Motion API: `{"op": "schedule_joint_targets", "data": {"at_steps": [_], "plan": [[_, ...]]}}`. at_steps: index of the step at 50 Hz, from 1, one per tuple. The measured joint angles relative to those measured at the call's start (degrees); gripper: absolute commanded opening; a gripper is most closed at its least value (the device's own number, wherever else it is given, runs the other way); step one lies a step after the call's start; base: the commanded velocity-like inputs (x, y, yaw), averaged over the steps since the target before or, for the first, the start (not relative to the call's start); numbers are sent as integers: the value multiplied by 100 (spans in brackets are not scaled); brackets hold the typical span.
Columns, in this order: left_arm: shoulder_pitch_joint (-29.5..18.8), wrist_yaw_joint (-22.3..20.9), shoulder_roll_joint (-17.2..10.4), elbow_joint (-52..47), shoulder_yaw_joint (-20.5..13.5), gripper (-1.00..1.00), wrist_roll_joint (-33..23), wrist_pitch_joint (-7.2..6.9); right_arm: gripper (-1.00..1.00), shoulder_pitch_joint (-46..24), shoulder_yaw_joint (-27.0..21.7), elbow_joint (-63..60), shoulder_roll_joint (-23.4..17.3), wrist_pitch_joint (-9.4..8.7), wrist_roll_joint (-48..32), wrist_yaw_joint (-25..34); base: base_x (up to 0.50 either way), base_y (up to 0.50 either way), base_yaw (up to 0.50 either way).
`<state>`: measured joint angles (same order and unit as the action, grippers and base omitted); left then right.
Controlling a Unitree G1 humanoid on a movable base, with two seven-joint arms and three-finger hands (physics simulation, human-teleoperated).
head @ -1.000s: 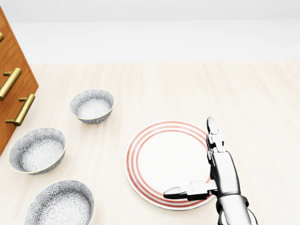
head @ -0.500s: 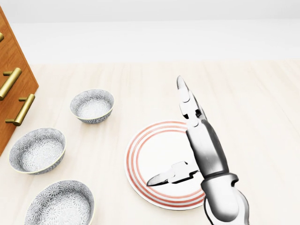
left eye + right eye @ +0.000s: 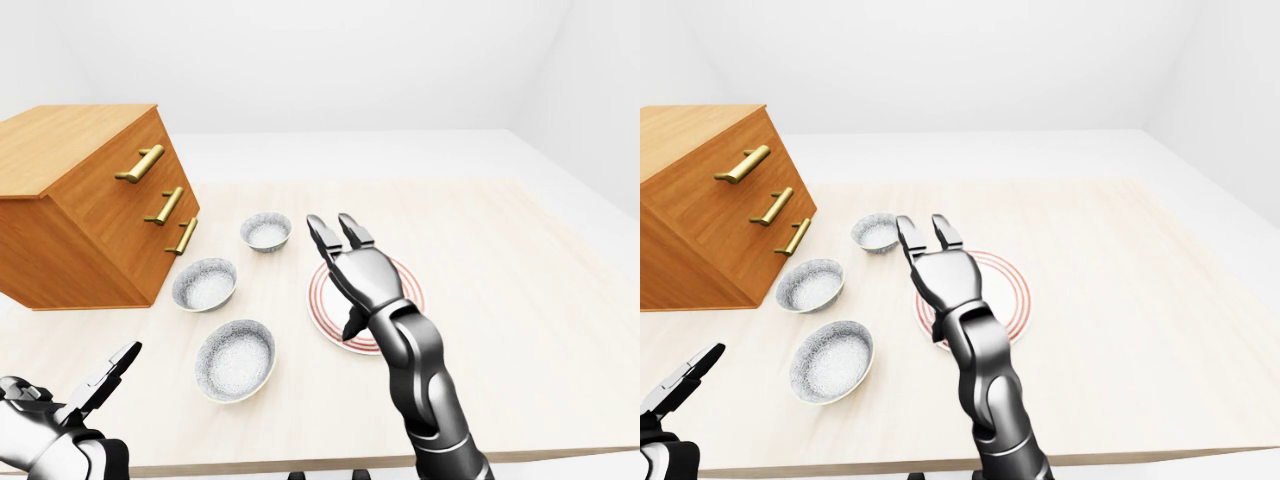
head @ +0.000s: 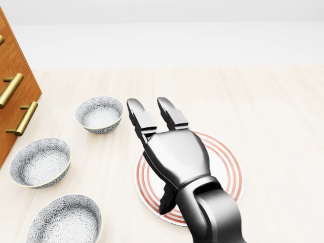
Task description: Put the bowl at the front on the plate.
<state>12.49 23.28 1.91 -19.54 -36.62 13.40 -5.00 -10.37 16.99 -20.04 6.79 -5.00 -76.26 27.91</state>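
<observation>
- Seeing our left hand [image 3: 75, 405] low at the left-eye view's left edge, fingers spread, holding nothing.
- Target bowl [image 4: 65, 221] sits on the surface [image 4: 273, 126], bottom-left in head view, untouched.
- Over the plate [image 4: 229, 172] hovers our right hand [image 4: 174, 152], fingers spread, empty.

Right hand [image 4: 174, 152] raised, fingers spread; left hand [image 3: 75, 400] low.

We count three grey patterned bowls in the head view: top bowl [image 4: 99, 114], middle bowl [image 4: 40, 163], bottom bowl [image 4: 65, 221]. We count one red-ringed plate [image 4: 224, 171], one wooden drawer chest [image 3: 88, 205] with three brass handles [image 3: 142, 163], and one desk [image 4: 276, 126].
</observation>
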Motion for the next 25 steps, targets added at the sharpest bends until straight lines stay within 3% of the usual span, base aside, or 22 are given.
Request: {"op": "schedule_joint_targets", "data": {"at_steps": [13, 25], "plan": [[-6, -2, -5, 30, 5, 100, -9, 0, 100, -199, 72, 237, 377, 0, -2050, 664, 0, 0, 0], [2, -32, -7, 18, 3, 100, -3, 0, 100, -214, 171, 393, 583, 0, -3036, 877, 0, 0, 0]]}}
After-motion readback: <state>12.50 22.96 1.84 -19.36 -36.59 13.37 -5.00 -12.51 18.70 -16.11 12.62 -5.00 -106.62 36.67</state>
